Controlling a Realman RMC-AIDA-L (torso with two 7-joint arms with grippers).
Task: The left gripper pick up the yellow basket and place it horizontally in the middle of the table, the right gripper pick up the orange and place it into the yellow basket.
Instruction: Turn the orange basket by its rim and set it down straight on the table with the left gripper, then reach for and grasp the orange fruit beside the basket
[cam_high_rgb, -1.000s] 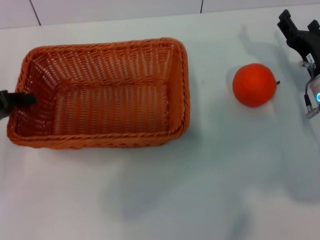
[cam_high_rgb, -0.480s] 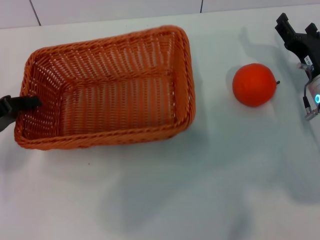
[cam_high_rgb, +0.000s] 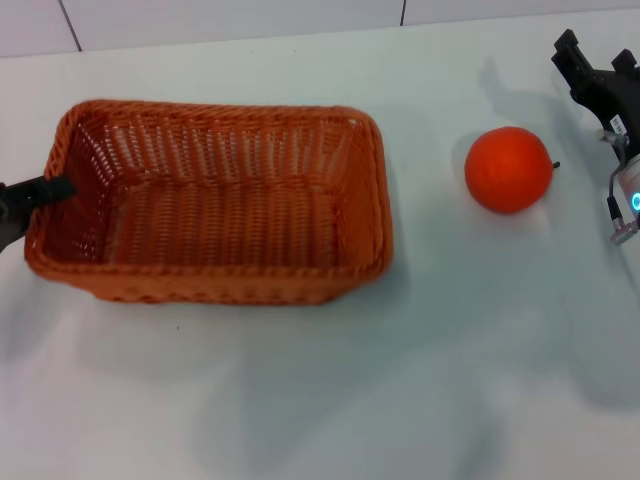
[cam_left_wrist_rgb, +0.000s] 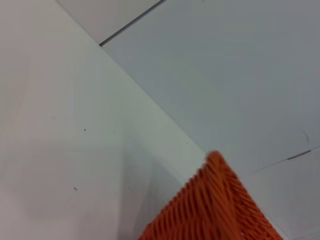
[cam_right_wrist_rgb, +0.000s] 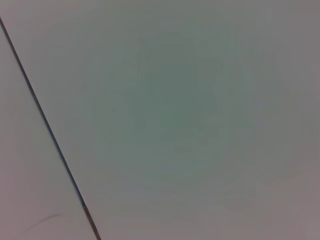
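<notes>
The left gripper (cam_high_rgb: 40, 190) is reaching in from the left edge of the head view and pinching the short left wall of the yellow basket (cam_high_rgb: 210, 205): one slim black finger is lying over the braided rim and pointing into the basket, while the rest of the gripper is running out of the frame. Its partner finger is hiding behind the wicker, so the hold is showing only from the inner side.

The basket is a rectangular wicker tray with rounded corners, sloping sides and a thick braided rim. It is sitting left of centre on the table (cam_high_rgb: 330, 400), with its long axis running left to right across the head view and its open mouth facing up. The left wrist view is catching just one woven corner of the basket (cam_left_wrist_rgb: 215, 210) against the white surface, the rest being cut off.

The orange (cam_high_rgb: 508, 168) is resting on the table well to the right of the basket, apart from it, round and bright, with its tiny dark stem pointing right.

The right gripper (cam_high_rgb: 597, 68) is hanging beyond the orange near the right edge, touching nothing, its two black fingers standing spread apart and a cyan light glowing on the wrist below them. The right wrist view is showing only a blank pale surface crossed by a dark seam.
</notes>
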